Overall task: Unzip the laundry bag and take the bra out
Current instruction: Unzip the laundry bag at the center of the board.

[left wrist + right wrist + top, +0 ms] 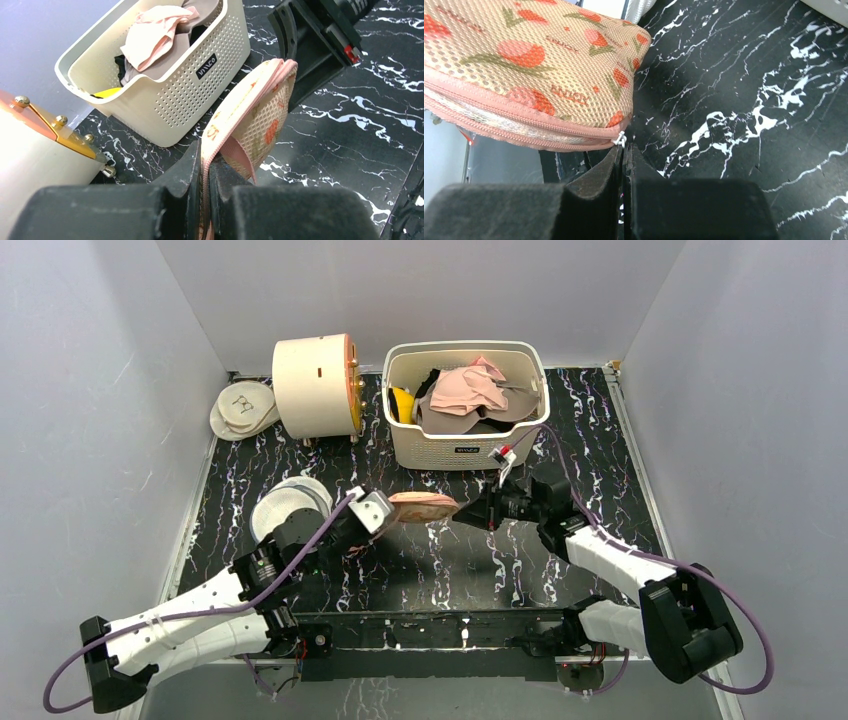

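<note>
The laundry bag (422, 507) is held off the middle of the desk (440, 565); the left tool (205, 172) pinches its pink trim at the 9 o'clock end; the right tool (624, 157), pressed together, nips the zipper pull (620, 140) at 3 o'clock; a white basket (440, 452) stands at 12 o'clock.

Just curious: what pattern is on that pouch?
The laundry bag is cream with orange-and-green flowers, pink trim; clearest in right wrist view.

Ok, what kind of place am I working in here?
Probably a lab test cell staged as a laundry corner: bare grey walls box in a marble-print table, with a white basket of clothes and a cream drum beside it.
</note>
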`<state>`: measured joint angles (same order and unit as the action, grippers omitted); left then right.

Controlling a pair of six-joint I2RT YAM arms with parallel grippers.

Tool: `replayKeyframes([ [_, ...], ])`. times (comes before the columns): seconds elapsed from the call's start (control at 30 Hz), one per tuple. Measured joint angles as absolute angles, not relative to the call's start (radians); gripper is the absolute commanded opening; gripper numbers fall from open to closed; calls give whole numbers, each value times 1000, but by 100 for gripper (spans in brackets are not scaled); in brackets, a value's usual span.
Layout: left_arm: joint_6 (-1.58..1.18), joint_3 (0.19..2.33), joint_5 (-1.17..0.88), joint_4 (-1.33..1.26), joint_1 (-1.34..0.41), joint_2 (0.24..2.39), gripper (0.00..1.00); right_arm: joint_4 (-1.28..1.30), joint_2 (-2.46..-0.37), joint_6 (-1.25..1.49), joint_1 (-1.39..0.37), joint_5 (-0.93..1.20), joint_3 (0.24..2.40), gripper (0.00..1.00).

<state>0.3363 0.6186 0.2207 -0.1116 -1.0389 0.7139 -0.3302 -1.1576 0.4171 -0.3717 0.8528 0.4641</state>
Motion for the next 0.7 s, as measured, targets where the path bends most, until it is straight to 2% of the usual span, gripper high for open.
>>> replayKeyframes([
  [0.5, 272, 618, 141, -141, -974, 654, 0, -569, -1235, 429, -498, 711, 443, 0],
  [0.6, 268, 618, 136, -144, -973, 661, 0, -562, -1223, 428, -498, 669, 443, 12],
  [0.7, 268, 619, 136, -154, -972, 688, 0, -484, -1173, 422, -498, 572, 443, 13],
])
